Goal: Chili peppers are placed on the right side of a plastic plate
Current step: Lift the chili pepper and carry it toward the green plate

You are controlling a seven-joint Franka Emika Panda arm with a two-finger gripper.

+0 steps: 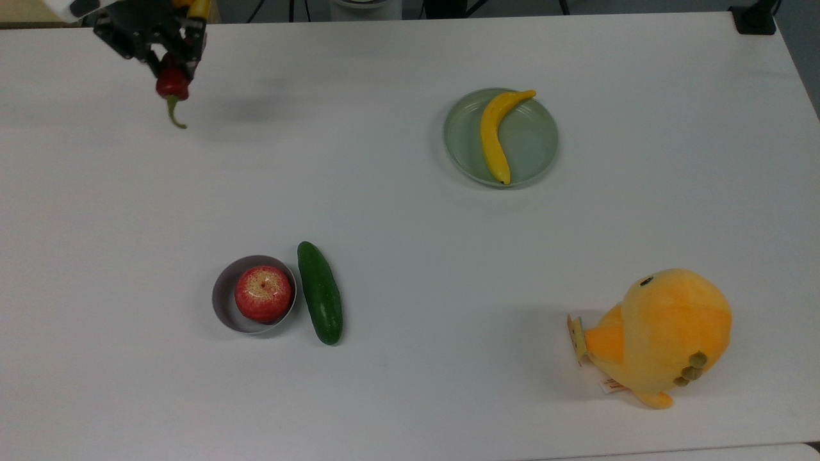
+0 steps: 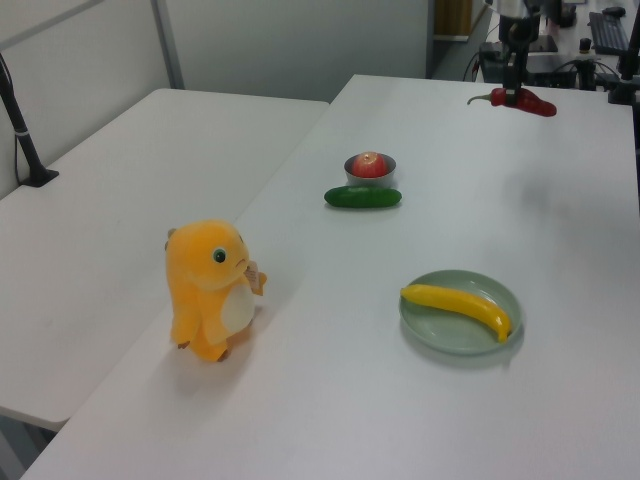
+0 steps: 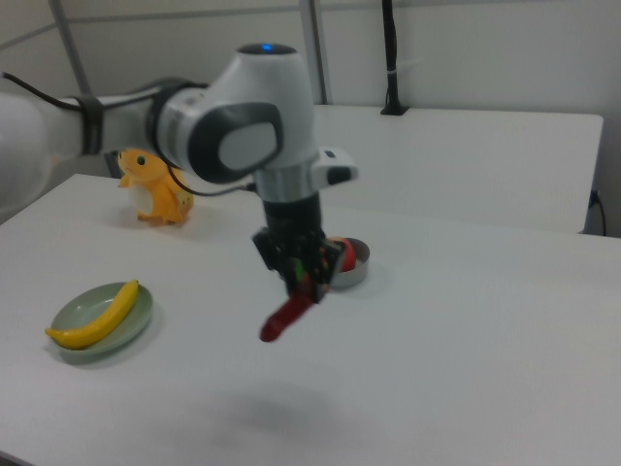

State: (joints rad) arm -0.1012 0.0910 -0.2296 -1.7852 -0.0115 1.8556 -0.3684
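The chili pepper hangs clamped in my gripper above the table at the top view's upper left, stem trailing down, with the pale green plastic plate and its banana well apart toward the top view's right.

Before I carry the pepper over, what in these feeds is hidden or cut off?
- Arm: in the top view the upper edge cuts off everything above the end effector.
- Chili pepper: its upper part sits behind the fingers in the top view.
- Grey bowl: in the right view the end effector covers the left part of it and part of the apple.
- Cucumber: not visible in the right view.
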